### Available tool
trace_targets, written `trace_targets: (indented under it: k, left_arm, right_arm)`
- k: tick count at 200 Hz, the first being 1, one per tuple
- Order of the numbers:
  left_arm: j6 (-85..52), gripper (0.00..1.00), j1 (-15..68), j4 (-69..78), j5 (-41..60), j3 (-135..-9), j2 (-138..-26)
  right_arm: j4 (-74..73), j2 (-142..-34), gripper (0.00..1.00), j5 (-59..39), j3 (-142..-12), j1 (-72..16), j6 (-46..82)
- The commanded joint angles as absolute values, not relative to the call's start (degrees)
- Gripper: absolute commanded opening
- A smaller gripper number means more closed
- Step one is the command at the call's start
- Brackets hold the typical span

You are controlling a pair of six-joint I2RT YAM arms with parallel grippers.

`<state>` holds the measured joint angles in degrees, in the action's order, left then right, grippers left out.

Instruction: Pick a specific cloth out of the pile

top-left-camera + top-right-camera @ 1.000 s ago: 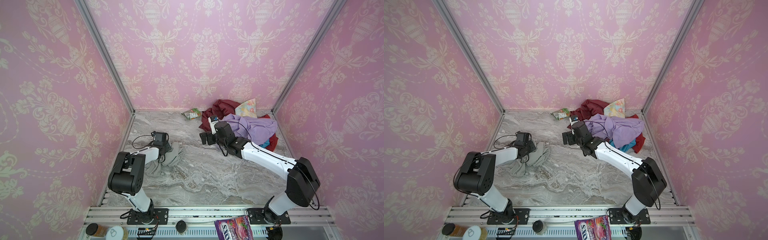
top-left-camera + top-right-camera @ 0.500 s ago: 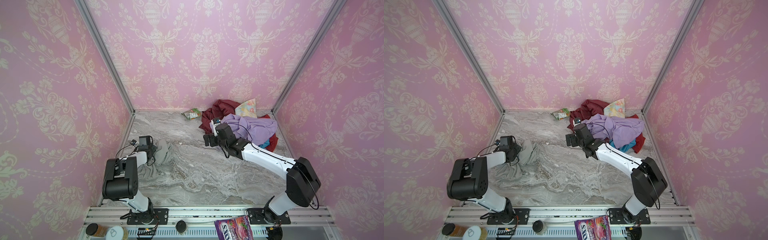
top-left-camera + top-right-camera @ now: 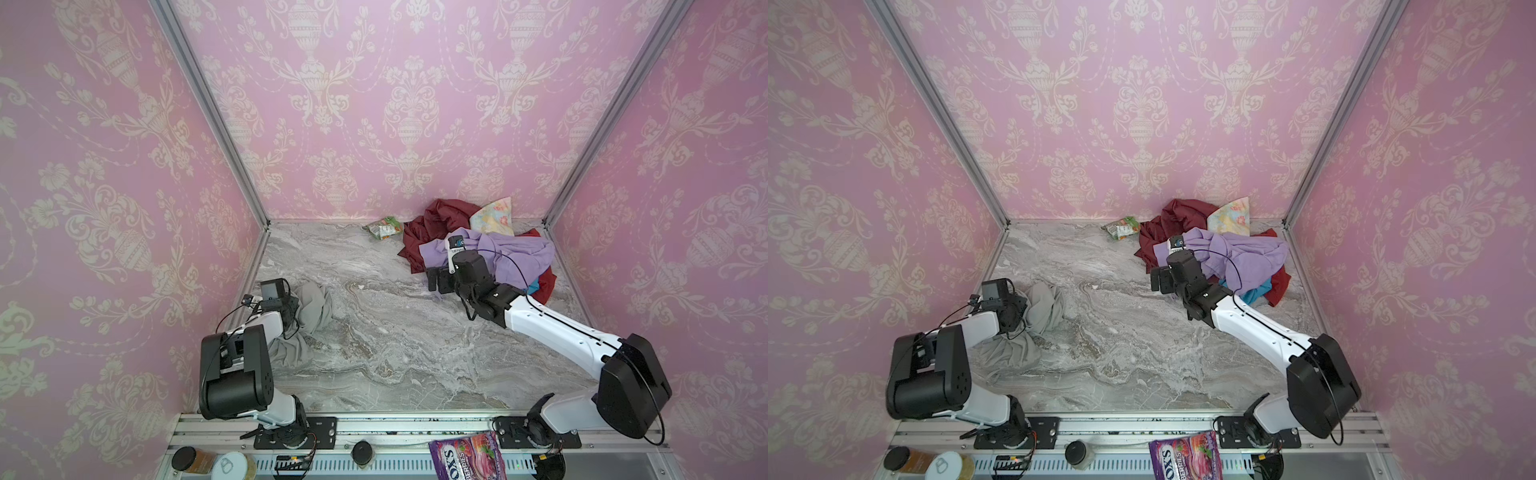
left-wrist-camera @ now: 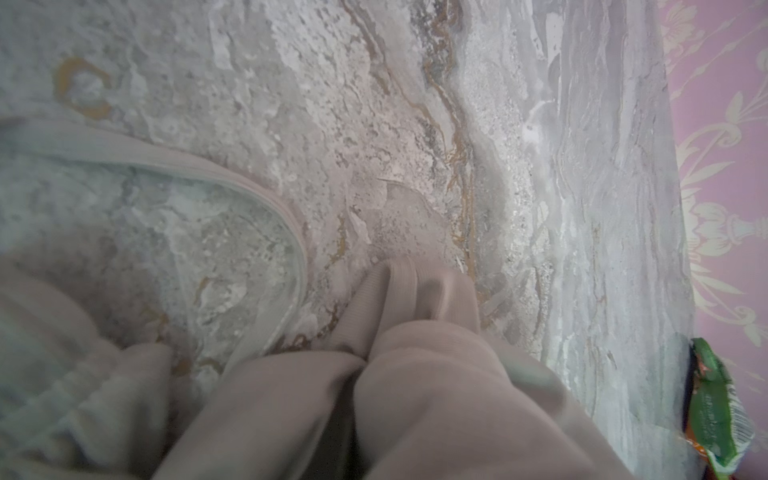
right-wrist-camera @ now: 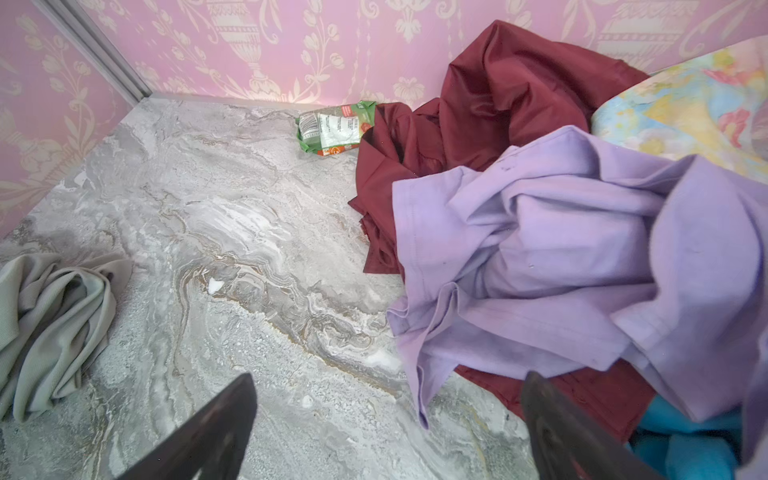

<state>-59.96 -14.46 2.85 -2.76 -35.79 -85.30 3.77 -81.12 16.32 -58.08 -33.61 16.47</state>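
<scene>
The light grey cloth (image 3: 313, 305) (image 3: 1044, 309) lies bunched on the marble table (image 3: 386, 332) near the left wall, apart from the pile (image 3: 478, 245). My left gripper (image 3: 296, 308) (image 3: 1018, 311) is pressed into the cloth. In the left wrist view grey folds (image 4: 415, 395) cover the jaws, so their state is hidden. The pile at the back right holds a lilac cloth (image 3: 511, 253) (image 5: 561, 249), a dark red one (image 3: 440, 216), a floral one (image 3: 492, 218) and a blue one (image 3: 534, 286). My right gripper (image 3: 438, 280) (image 5: 386, 415) hovers open and empty at the lilac cloth's edge.
A green snack packet (image 3: 384, 227) (image 5: 334, 129) lies at the back wall, left of the pile. Pink walls enclose the table on three sides. On the front rail sit a purple sweets bag (image 3: 467, 457) and jars (image 3: 195, 459).
My left gripper has dragged the grey cloth leftward, toward the left wall, where it now lies bunched. The right gripper has shifted slightly toward the pile, still open.
</scene>
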Motion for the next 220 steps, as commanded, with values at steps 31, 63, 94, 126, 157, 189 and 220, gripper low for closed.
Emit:
trace_targets:
  k: [31,63,94,126,157,189,220]
  left_arm:
    - [-49.0,0.98,-12.4,-8.0,-9.8,-38.7,-73.6]
    - [-40.8,0.99,-10.6,-6.0,-10.0,-39.6,-69.6]
    - [-31.4,0.99,-8.1,-1.5,-7.5,-39.8,-69.7]
    - [-22.0,0.99,-2.9,6.7,-4.7,-38.9,-70.3]
    - [-9.1,0.99,1.2,4.4,-4.1,-43.9,-73.3]
    - [-0.3,0.99,1.4,2.3,-3.4,-45.6,-72.8]
    - [2.4,0.99,0.8,10.1,-0.3,-39.5,-70.1]
  right_arm:
    - [5.7,-73.5,1.0,19.0,-54.7,-30.0,11.9]
    - [6.3,-68.9,1.0,18.3,-51.9,-27.1,10.1]
    - [5.9,-63.3,1.0,19.5,-48.2,-25.5,7.1]
    - [1.6,-57.7,1.0,21.8,-41.2,-22.8,3.6]
    - [-3.9,-54.3,1.0,22.6,-34.1,-18.9,3.8]
    - [-6.2,-52.3,1.0,23.3,-29.5,-16.7,4.7]
    - [-12.5,-52.4,1.0,24.4,-24.9,-13.4,4.1]
